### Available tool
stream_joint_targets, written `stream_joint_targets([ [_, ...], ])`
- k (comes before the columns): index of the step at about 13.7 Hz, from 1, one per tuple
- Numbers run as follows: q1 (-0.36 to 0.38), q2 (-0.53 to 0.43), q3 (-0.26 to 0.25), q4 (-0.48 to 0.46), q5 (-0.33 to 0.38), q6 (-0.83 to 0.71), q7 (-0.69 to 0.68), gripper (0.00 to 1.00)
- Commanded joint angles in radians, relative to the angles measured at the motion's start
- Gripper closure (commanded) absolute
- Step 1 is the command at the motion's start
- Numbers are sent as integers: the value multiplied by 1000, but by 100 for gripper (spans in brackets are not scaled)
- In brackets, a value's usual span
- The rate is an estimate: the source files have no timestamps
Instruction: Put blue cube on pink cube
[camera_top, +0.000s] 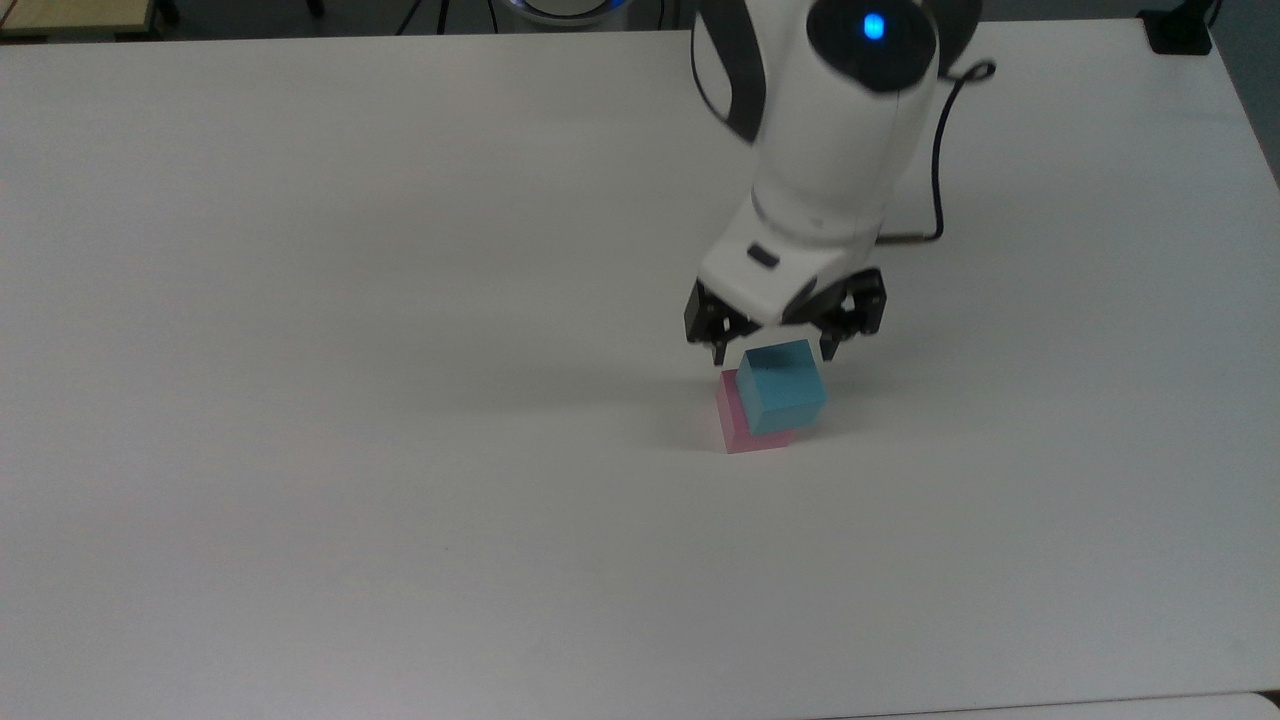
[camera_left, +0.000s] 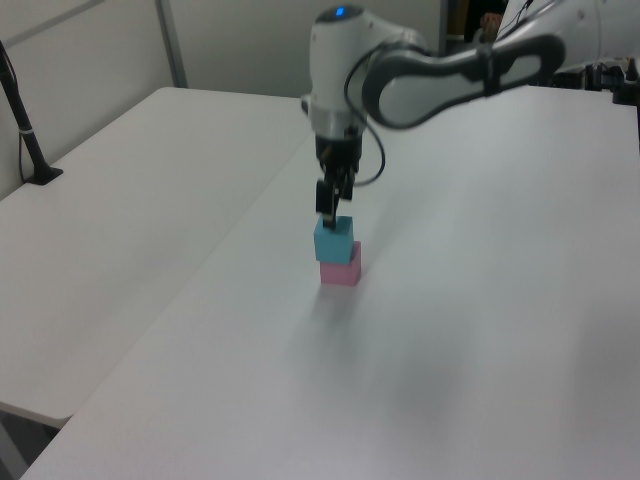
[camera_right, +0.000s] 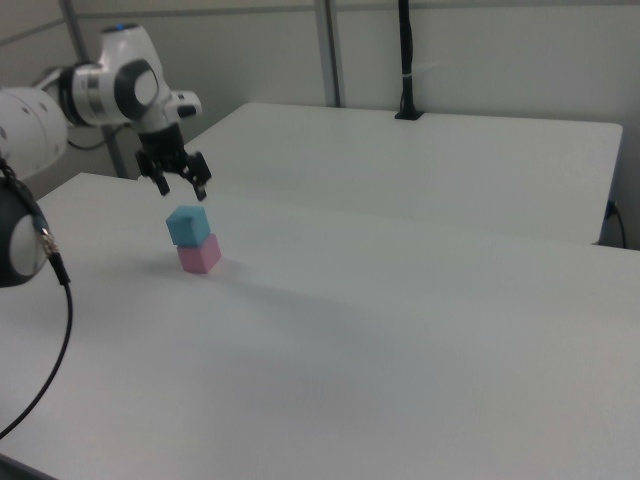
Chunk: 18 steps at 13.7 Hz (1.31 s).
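I see the blue cube (camera_top: 782, 385) sitting on the pink cube (camera_top: 737, 420) — stacked, slightly offset toward the top view's right, on the white table (camera_top: 300, 400), right of centre in the top view. My gripper (camera_top: 775, 352) hangs just above the blue cube, fingers (camera_right: 199, 189) spread apart, touching nothing — clear of both cubes in the right view.
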Motion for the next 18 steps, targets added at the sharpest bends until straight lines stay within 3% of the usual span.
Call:
stream_joint_targets([
  [1, -48, -319, 2, -266, 15, -38, 21, 0],
  [4, -120, -494, 3, -388, 17, -176, 16, 0],
  [7, -166, -605, 3, -513, 18, -188, 12, 0],
  [11, -220, -647, 0, -544, 58, -188, -41, 0],
  [14, -217, -645, -14, -547, 58, -187, -44, 0],
  [18, -185, -643, -73, -545, 58, -178, -60, 0],
])
